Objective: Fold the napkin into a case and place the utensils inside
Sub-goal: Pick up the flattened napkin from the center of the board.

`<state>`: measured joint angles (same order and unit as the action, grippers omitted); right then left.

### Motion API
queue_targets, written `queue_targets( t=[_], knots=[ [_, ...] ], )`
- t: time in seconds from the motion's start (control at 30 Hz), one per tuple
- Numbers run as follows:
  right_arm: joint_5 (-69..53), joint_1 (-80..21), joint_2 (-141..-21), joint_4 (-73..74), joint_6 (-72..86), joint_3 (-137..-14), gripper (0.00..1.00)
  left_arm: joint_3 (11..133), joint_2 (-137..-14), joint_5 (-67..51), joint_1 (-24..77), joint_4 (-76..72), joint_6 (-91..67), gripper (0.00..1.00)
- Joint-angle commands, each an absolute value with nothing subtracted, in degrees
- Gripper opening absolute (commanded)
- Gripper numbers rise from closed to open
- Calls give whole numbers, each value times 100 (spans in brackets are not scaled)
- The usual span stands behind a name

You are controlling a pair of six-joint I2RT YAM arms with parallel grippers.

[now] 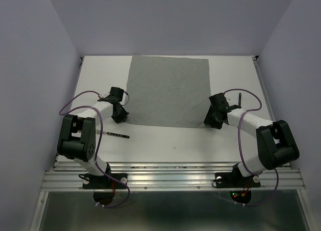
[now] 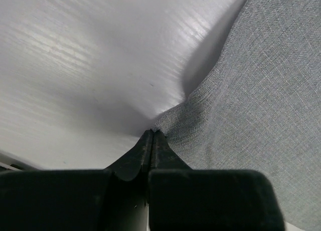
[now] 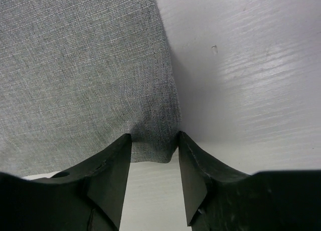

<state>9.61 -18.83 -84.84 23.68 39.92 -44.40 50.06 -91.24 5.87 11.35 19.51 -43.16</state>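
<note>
Top external view gives me the white table with the napkin spread flat on its far middle part, not yet folded. Its near edge runs from left to right in front of both arms. The left arm reaches forward and inward to the near left corner, and the right arm does the same toward the near right corner. So each arm is nearer to its own corner, and the cloth lies ahead of both, away from the bases. In the left wrist view the left gripper has its jaws together, pinching the corner at the very tips, and the cloth is puckered and a little raised beside them. In the right wrist view the right gripper has its jaws apart, one on each side of the corner, with the cloth between them but not clamped. I judge that the right side must close before the near edge can be lifted evenly. One utensil lies left to right beside the left arm, and a second utensil lies right of the right gripper. Both are off the cloth.
</note>
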Motion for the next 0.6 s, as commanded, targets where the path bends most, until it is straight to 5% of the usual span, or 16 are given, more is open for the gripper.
queue_targets(
  t=[0.0, 0.1, 0.3, 0.57],
  knots=[
    [1370, -1907, -8332, 2504, 4034, -4465, 54, 5080, -9308, 721, 1187, 2092, -4280, 0],
    [1564, -1907, -8070, 2680, 4052, -4351, 67, 5176, -9220, 686, 1195, 2135, -4193, 0],
    [1442, -1907, -7822, 2690, 4218, -4131, 71, 5335, -9079, 694, 1187, 2241, -4122, 0],
    [1187, -1907, -7972, 2286, 4395, -3920, 52, 5326, -8921, 694, 1187, 2267, -4139, 0]
  ],
)
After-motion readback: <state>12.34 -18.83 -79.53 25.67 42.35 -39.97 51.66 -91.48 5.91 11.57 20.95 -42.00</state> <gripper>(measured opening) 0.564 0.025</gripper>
